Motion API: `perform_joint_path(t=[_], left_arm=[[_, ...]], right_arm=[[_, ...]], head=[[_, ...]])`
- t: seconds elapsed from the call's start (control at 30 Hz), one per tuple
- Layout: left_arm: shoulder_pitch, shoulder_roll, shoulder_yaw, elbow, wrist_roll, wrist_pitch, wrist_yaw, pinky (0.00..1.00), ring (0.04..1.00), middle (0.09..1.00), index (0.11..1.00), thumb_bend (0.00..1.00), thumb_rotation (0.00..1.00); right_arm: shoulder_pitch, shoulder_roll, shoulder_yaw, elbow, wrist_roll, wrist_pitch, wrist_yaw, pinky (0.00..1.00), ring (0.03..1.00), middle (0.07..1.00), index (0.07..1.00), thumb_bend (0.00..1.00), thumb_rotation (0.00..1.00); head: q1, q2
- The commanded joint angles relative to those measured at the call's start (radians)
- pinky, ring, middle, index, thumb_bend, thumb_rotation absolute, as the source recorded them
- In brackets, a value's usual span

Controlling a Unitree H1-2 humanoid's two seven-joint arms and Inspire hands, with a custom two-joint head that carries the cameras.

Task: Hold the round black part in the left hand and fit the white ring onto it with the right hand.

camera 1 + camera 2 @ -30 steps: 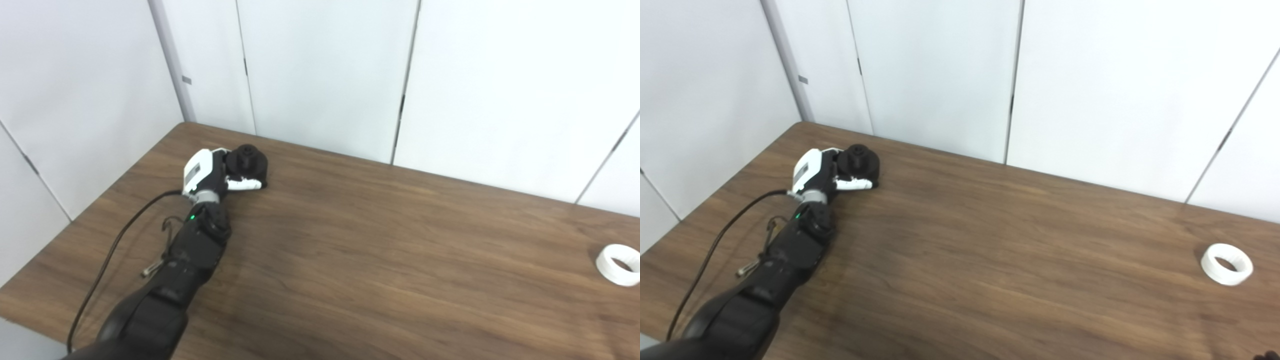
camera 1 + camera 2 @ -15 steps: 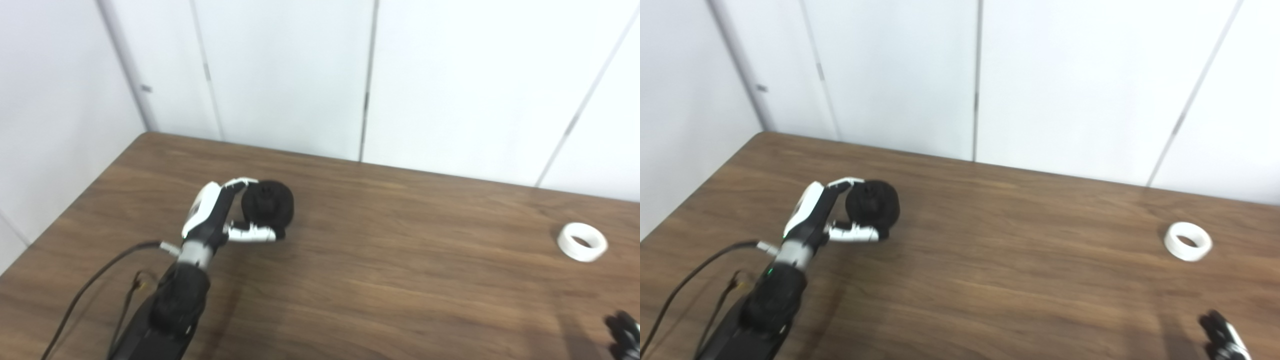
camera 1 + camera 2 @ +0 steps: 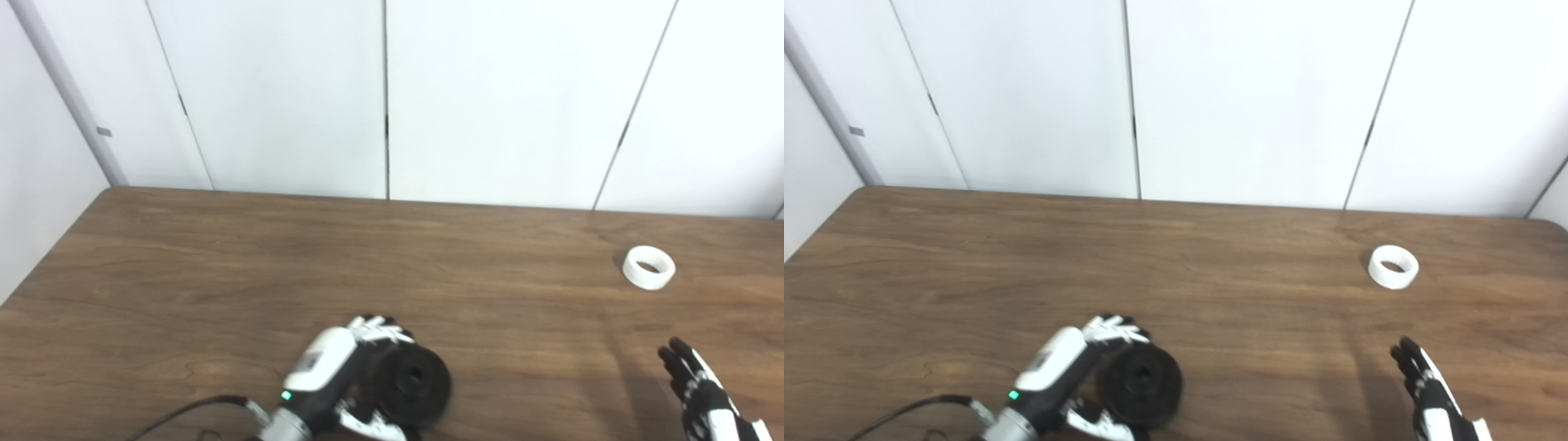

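Left hand [image 3: 343,383] clasping round black part [image 3: 411,386], near centre, matte disc with central hole, right hand [image 3: 1427,383] empty, fingers extended, smooth white ring [image 3: 648,267] flat on wood-grain table [image 3: 245,263], far right

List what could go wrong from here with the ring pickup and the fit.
1. The small white ring lies flat on the brown wooden table, well beyond the open right hand; a low, light ring may skid when fingers close.
2. The left hand grips the round black part at the picture's bottom edge, so the fit may be partly out of view.
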Motion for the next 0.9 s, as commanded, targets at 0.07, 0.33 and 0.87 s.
perform_joint_path(t=[0.07, 0.33, 0.87], left_arm=[[0.001, -0.031, -0.009, -0.002, 0.033, -0.030, 0.000, 1.00, 0.945, 0.842, 0.486, 0.52, 0.07], [0.004, -0.079, -0.010, 0.026, 0.042, -0.035, -0.007, 1.00, 0.924, 0.823, 0.486, 0.52, 0.07], [0.008, -0.071, 0.025, 0.035, 0.018, -0.023, -0.051, 1.00, 0.938, 0.840, 0.486, 0.52, 0.06]], right_arm=[[0.000, 0.023, 0.014, -0.048, -0.006, -0.016, -0.017, 1.00, 0.935, 0.890, 0.905, 0.59, 1.00], [-0.002, 0.021, 0.032, -0.085, -0.021, 0.021, -0.029, 1.00, 0.933, 0.898, 0.909, 0.63, 1.00], [-0.036, 0.021, 0.047, -0.168, -0.031, 0.142, -0.059, 1.00, 0.924, 0.887, 0.904, 0.63, 1.00]], head=[[-0.006, 0.012], [-0.022, 0.059], [-0.040, 0.175]])
